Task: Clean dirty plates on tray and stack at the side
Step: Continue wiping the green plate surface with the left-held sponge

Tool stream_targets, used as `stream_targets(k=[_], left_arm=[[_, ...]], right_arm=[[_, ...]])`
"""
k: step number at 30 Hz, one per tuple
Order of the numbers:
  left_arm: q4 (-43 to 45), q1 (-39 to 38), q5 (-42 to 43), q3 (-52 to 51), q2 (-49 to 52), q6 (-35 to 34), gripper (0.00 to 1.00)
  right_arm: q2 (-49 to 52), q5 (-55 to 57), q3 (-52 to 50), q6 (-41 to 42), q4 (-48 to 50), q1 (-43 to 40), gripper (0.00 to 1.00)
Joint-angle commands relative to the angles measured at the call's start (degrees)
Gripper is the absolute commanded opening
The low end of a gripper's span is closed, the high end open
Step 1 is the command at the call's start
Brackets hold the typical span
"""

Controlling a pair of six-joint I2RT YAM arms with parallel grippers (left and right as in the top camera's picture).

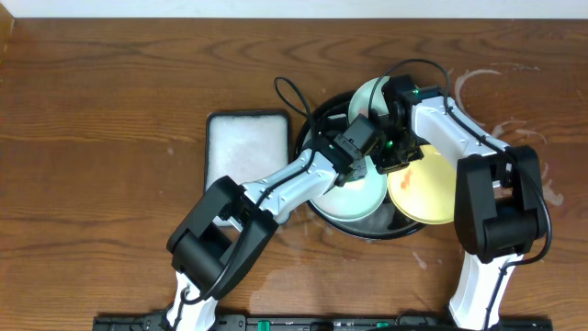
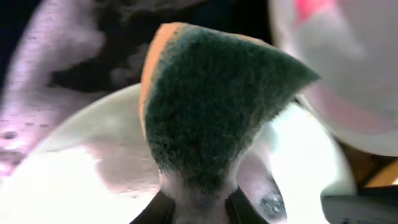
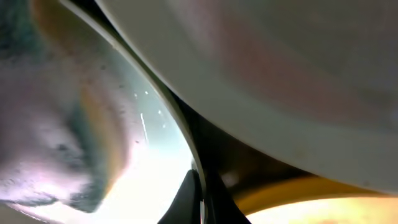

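Seemingly wet and slippery, a stiff, breakable mint plate [image 1: 358, 198] lay in the black tray [image 1: 367, 231] under a green sponge [image 2: 211, 106] clamped in the left tool [image 2: 198, 202], while the right tool [image 3: 199, 199] (jaws together) sat at its rim, likely the safest hold.

On my overhead view the light is even and soft, coming from above. The wooden table [image 1: 110, 92] is sharp, with only faint shadows under the arms [image 1: 285, 184]. The left wrist view is dark at the top. The green sponge [image 2: 211, 106] is too near and looks soft, and the pale plate [image 2: 62, 180] under it burns out to white. My right wrist view is all blur, with strong glare on the mint-green plate [image 3: 149, 162].
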Motion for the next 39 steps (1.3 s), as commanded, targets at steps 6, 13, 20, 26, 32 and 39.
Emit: stream_targets(k=[6,13,20,26,32,39], left_arm=[[-10.1,3.8,-15.0,-1.0,1.5,3.7,0.08],[-12.3,5.4,-19.7,-1.0,1.4,7.1,0.08],[-11.8,5.0,-15.0,-1.0,1.4,1.9,0.08],[-10.3,4.6,3.7,-1.0,1.5,-1.0,0.08],[-14.8,3.4,4.2,-1.0,1.5,-1.0,0.08],[-17.6,3.1,7.2,-1.0,1.4,-1.0,0.08]], right_arm=[[0.9,2.3,-1.1,-0.7,-0.3,-0.1,0.01],[0.9,2.3,-1.1,-0.7,-0.3,-0.1,0.01],[0.9,2.3,-1.1,-0.7,-0.2,-0.1,0.01],[0.9,2.3,-1.1,-0.7,-0.1,-0.1,0.01],[0.9,2.3,-1.1,-0.7,0.0,-0.1,0.01],[0.9,2.3,-1.1,-0.7,0.2,-0.1,0.01]])
